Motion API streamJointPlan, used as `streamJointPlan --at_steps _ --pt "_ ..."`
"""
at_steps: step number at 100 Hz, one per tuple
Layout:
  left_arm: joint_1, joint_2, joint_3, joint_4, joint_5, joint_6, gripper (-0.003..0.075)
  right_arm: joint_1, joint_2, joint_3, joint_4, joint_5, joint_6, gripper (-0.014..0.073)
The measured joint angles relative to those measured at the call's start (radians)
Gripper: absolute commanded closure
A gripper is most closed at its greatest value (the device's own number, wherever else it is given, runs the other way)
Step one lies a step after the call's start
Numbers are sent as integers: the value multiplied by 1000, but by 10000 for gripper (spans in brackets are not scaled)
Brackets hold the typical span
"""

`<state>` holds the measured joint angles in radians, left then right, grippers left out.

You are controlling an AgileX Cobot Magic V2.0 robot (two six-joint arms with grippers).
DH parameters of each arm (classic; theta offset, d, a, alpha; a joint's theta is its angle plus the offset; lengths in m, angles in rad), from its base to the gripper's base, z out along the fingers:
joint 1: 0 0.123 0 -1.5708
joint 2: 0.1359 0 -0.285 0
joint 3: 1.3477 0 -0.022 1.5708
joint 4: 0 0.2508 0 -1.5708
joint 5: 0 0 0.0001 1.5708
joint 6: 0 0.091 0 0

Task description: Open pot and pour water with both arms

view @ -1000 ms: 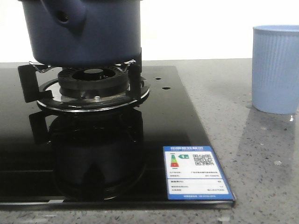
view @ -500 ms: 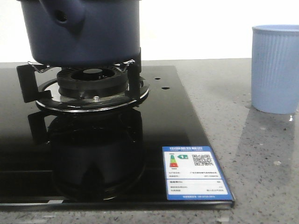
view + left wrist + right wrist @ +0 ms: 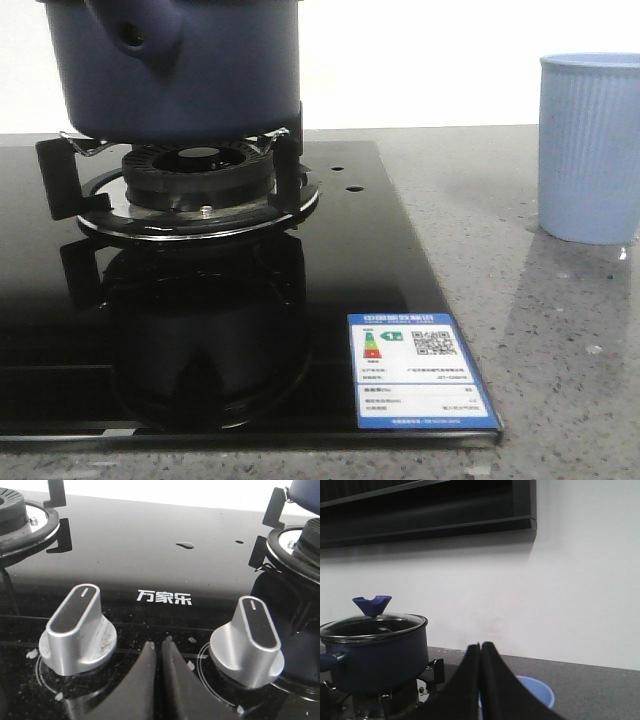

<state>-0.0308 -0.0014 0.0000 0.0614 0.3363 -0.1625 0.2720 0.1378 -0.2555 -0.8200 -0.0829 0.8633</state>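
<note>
left claw (image 3: 161,647) pressed closed below white "万家乐" lettering (image 3: 164,597) on hob (image 3: 150,550).

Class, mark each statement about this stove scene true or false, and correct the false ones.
1. The pot has its lid on. True.
2. The cup stands on the black stove top. False: it stands on the grey counter beside the stove.
3. The left end effector is shut. True.
4. The right end effector grips the lid knob. False: it is shut on nothing, away from the pot.
</note>
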Motion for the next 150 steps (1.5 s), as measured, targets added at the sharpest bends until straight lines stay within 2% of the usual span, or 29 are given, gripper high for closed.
streamJointPlan --at_steps 16,21,36,48,65,87,106,150 --pt "0 0 0 0 0 0 740 0 0 33 46 52 -41 667" --pt "0 0 0 0 0 0 739 0 0 57 133 77 -134 667" --pt "0 0 0 0 0 0 739 -22 0 138 385 115 -521 667" --pt "0 0 0 0 0 0 739 -73 0 219 508 115 -641 667" --pt "0 0 0 0 0 0 740 -116 -51 270 586 176 -670 667" --pt "0 0 0 0 2 0 739 -118 -144 270 636 405 -678 667" --pt "0 0 0 0 2 0 739 -118 -148 270 636 409 -728 667" --pt "0 0 0 0 2 0 739 -118 -148 270 636 409 -737 667"
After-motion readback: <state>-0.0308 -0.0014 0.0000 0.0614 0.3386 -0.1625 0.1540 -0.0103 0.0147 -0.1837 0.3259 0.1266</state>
